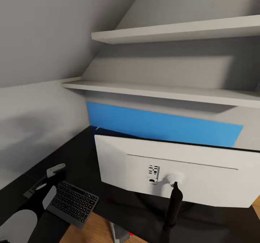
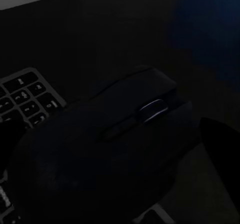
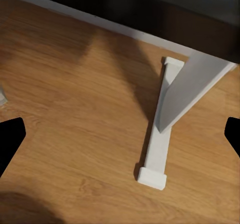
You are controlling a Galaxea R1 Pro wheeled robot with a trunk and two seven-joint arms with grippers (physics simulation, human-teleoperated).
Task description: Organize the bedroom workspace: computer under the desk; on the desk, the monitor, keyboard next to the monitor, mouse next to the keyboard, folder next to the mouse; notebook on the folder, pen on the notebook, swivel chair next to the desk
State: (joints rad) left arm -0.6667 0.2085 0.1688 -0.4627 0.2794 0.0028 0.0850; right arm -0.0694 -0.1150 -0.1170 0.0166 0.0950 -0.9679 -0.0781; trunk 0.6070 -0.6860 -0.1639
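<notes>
The monitor (image 1: 173,171) stands on the black desk (image 1: 81,151) with its white back toward me, on a black neck. The black keyboard (image 1: 74,201) lies left of it near the desk's front edge, partly under my left arm. My left gripper (image 1: 54,174) hangs over the desk at the keyboard's far end. In the left wrist view the black mouse (image 2: 115,139) sits close between the dark fingers (image 2: 220,146), and the gripper (image 2: 112,144) looks shut on it, with keyboard keys (image 2: 25,97) beside it. My right gripper (image 3: 120,136) is open over the wooden floor.
Two white shelves (image 1: 173,91) run above a blue wall panel (image 1: 159,124) behind the monitor. A sloped wall closes the left side. A white desk leg with a flat foot (image 3: 160,134) stands on the wood floor (image 3: 75,109). A grey corner with a red spot (image 1: 121,234) shows low down.
</notes>
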